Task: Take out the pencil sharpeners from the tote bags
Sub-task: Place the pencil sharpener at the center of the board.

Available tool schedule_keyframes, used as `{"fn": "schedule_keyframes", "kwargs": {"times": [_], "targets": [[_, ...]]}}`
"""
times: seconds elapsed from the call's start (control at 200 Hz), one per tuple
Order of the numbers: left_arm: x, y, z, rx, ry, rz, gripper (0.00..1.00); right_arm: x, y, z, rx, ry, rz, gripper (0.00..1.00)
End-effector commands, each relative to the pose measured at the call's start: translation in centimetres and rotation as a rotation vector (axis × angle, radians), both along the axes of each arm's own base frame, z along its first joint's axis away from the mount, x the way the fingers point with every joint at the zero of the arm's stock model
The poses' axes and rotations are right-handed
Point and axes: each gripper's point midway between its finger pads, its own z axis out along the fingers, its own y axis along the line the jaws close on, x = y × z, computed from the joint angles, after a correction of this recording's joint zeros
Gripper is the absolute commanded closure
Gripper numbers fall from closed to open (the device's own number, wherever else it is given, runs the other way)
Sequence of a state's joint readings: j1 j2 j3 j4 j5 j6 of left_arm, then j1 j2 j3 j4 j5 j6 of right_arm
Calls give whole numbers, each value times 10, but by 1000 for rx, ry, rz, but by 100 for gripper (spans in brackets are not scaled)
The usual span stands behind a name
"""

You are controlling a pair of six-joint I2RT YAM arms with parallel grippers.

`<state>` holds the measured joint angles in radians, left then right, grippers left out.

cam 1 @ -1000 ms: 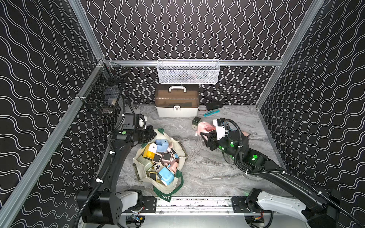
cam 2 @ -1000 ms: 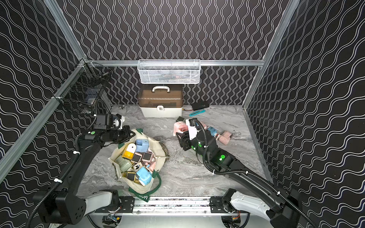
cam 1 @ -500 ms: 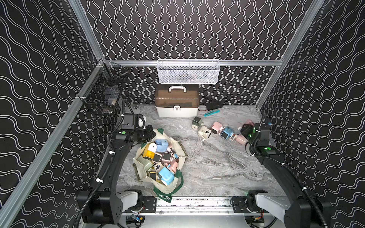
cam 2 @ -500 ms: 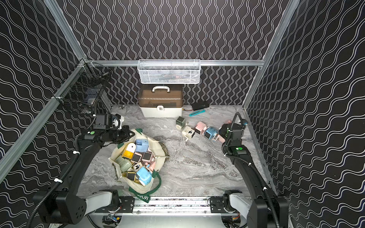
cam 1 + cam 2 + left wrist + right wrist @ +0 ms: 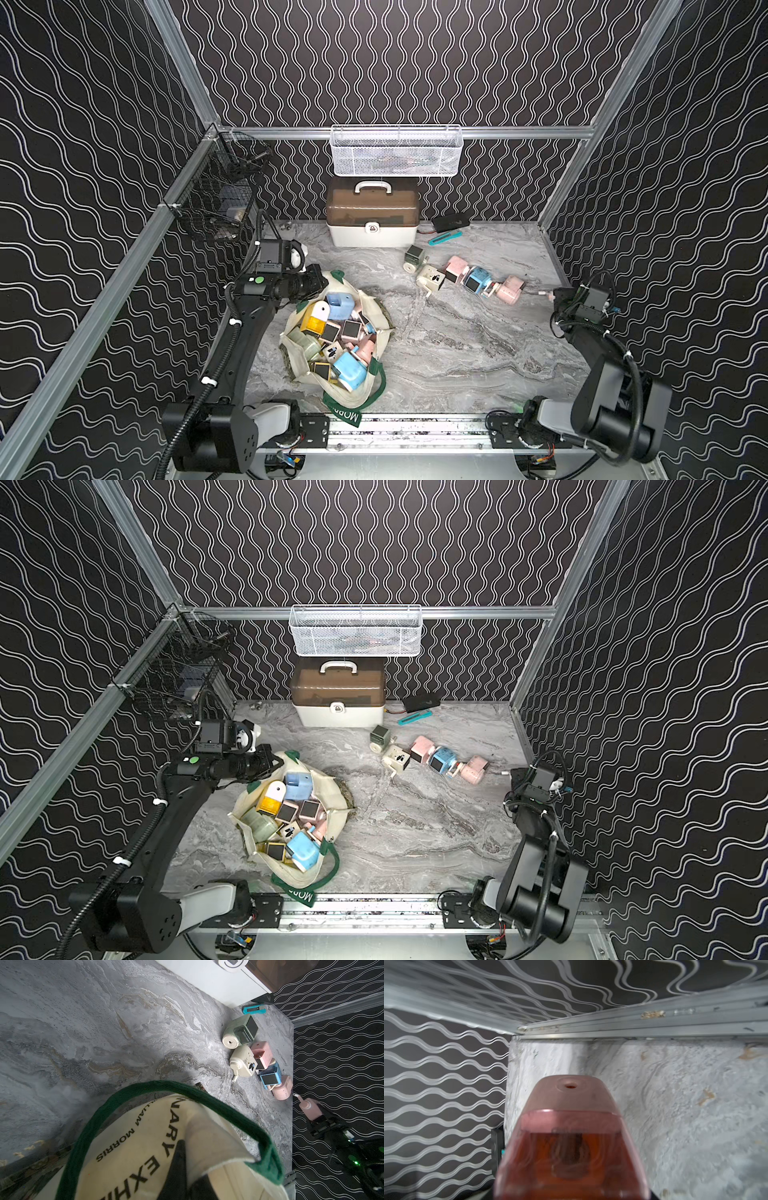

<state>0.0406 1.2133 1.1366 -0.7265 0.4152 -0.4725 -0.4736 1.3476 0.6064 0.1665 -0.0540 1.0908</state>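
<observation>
Both arms are matte black with rounded joint housings. The left arm (image 5: 232,353) and right arm (image 5: 602,374) each have a pale grey base shell (image 5: 270,417) at the aluminium rail (image 5: 415,428). Above the rail, white ties (image 5: 206,380) fasten a ribbed black cable (image 5: 179,430) along the left arm. A green light (image 5: 259,279) glows near the black left gripper (image 5: 320,283).

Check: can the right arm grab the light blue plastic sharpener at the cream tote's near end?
Probably not: the right tool is gripping a pink plastic sharpener, though the light blue sharpener lies uncovered.
</observation>
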Motion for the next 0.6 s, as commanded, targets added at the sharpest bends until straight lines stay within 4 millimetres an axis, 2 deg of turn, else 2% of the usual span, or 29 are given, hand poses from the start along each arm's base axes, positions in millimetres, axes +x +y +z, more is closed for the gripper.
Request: {"fn": "schedule_keyframes", "kwargs": {"times": [0.0,0.165,0.52,0.595], "targets": [[5,2,8,6,-46,3,100,23,7,9,102,-146,35,69],[6,1,7,1,-42,1,100,32,11,-8,150,-143,56,69],[7,2,7,3,-41,3,100,47,28,-48,174,-61,97,62],[7,2,7,5,-41,4,100,49,30,-53,183,-44,104,57]]}}
